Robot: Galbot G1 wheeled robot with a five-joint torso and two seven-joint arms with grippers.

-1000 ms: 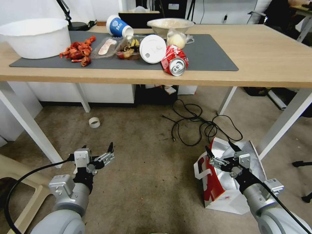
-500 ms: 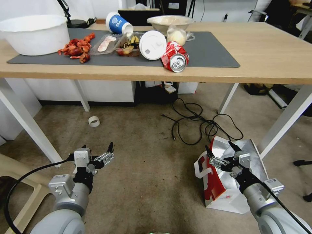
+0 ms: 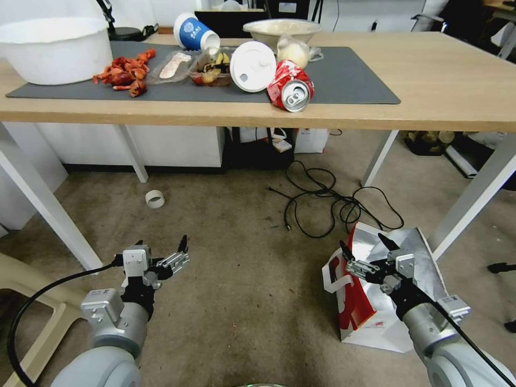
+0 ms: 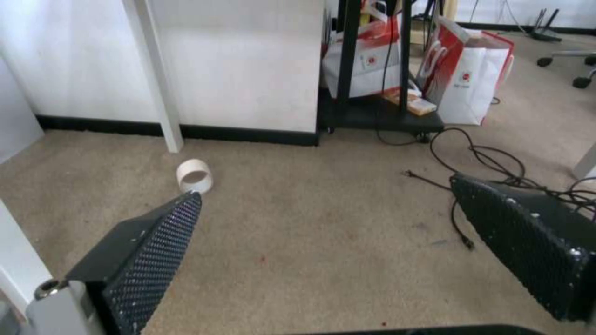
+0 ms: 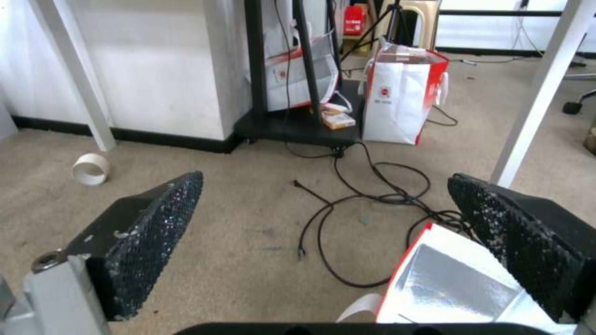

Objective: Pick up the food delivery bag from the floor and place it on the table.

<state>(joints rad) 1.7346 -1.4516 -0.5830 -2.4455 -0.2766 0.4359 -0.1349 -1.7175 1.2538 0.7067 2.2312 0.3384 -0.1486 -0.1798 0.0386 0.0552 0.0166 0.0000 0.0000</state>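
Observation:
The food delivery bag (image 3: pixel 371 322) stands open on the floor (image 3: pixel 242 258) by the table's right leg, white with a red side panel, foil lining and flat white handles. My right gripper (image 3: pixel 361 242) hovers open just above the bag's open mouth, touching nothing. In the right wrist view the bag's foil mouth (image 5: pixel 453 274) lies below and toward one finger of the open right gripper (image 5: pixel 326 181). My left gripper (image 3: pixel 162 242) hangs open over bare carpet, well to the bag's left, and its wrist view shows the left gripper (image 4: pixel 326 186) empty. The light-wood table (image 3: pixel 441 80) stretches ahead.
On the table's grey mat (image 3: pixel 344 80) lie a white basin (image 3: pixel 54 48), a crushed red can (image 3: pixel 290 91), cups, a bowl and food scraps. Black cables (image 3: pixel 333 204) and a tape roll (image 3: pixel 155 199) lie on the floor. White table legs (image 3: pixel 43 204) flank the space. Other bags (image 5: pixel 397 102) stand under the table.
The whole head picture has shifted, so the table sits a little higher in view as the camera moved. Both grippers stay open in the same places.

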